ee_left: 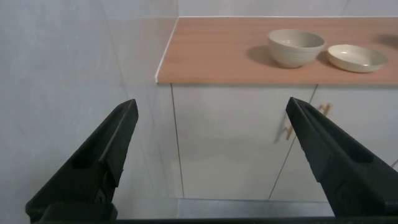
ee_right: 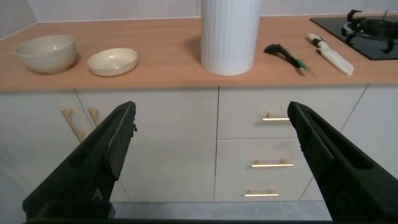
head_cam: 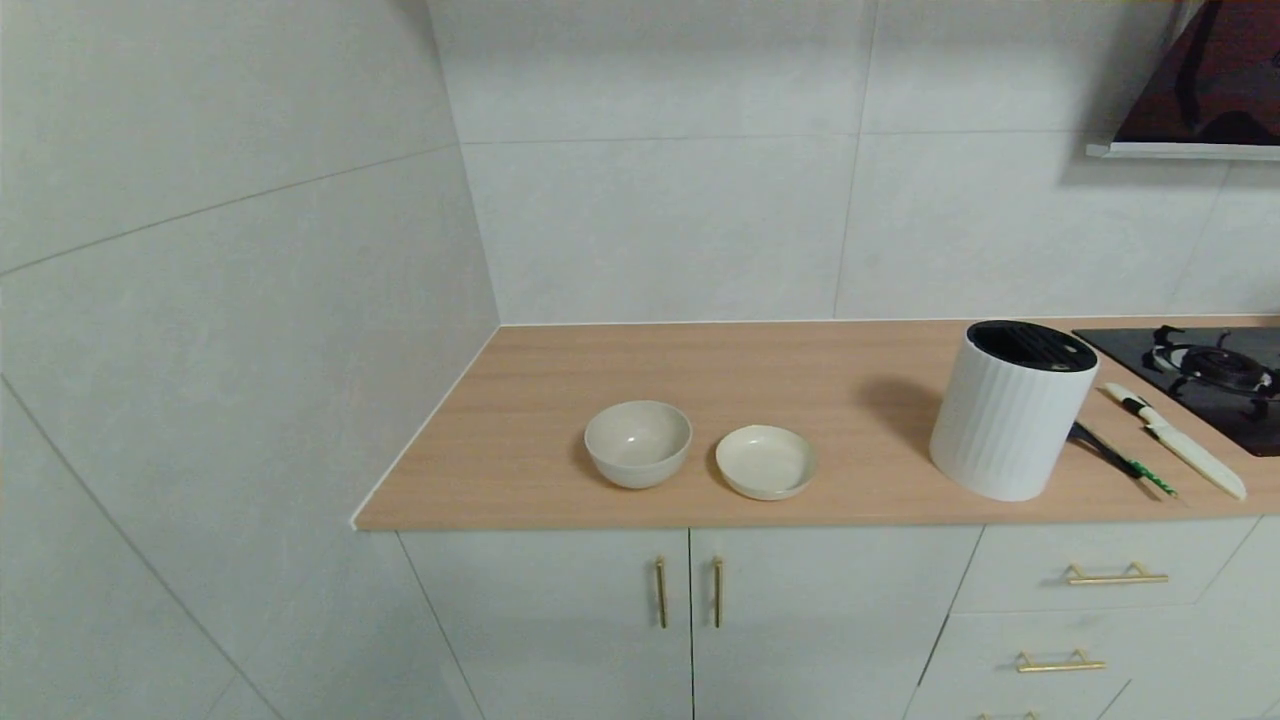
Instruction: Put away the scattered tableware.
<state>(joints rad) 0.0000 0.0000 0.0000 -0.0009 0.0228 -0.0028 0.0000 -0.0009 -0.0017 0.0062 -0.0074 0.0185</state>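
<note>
Tidy-up opening, nothing grasped.
Left tool and right tool gape empty, low before the surface; next, probably, reach up for the bowl.

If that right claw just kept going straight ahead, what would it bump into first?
The right gripper would probably hit the cabinet front below the counter, near the top drawer, not the white holder above; depth is unclear.

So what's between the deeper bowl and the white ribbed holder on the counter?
The shallow dish, close beside the bowl; past it, bare countertop up to the holder. The head view shows this.
</note>
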